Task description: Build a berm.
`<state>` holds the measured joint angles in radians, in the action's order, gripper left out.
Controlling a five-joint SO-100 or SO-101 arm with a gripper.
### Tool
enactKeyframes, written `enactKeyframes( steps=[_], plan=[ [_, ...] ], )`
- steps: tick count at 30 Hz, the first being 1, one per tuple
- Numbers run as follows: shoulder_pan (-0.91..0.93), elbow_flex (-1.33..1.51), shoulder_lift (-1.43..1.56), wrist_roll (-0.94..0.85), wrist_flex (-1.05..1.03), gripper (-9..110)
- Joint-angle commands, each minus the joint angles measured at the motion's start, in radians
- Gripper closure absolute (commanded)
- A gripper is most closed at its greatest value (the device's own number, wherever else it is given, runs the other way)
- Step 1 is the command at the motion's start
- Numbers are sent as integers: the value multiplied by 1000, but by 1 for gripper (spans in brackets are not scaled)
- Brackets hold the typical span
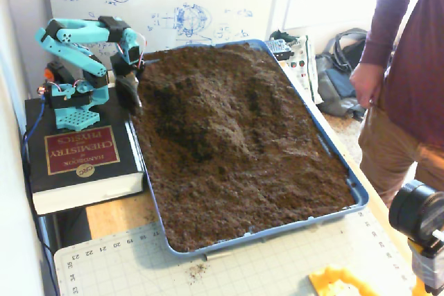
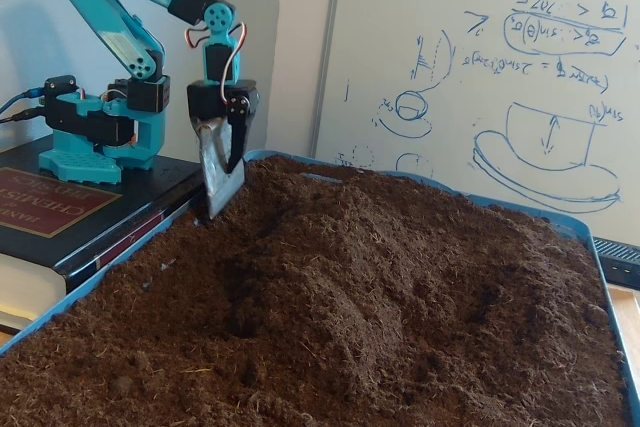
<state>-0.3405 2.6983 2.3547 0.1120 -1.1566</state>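
Gripper [image 2: 218, 202] closed, holding nothing, tip just above soil at blue tray [image 1: 361, 195] edge, left of the berm [image 1: 208, 105].

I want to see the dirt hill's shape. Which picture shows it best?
The low, close fixed view: the raised hump of crumbly dark brown soil rises in profile beside a darker hollow. The higher fixed view shows the hump from above, flatter, inside the whole blue tray.

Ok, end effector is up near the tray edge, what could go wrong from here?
The end effector hangs right by the blue tray rim and the book, so a sweep may clip either. Soil is heaped to the rim, so pushing outward could spill it. The berm looks loose and may slump.
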Motion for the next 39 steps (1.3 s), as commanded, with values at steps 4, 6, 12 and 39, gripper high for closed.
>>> enactKeyframes(
  steps=[4,6,12,39],
  plan=[
    [-58,-150,43,11,-126,101],
    [-69,-176,31,11,-124,101],
    [-114,-281,-109,11,8,101],
    [-250,-548,-876,121,492,101]
  ],
)
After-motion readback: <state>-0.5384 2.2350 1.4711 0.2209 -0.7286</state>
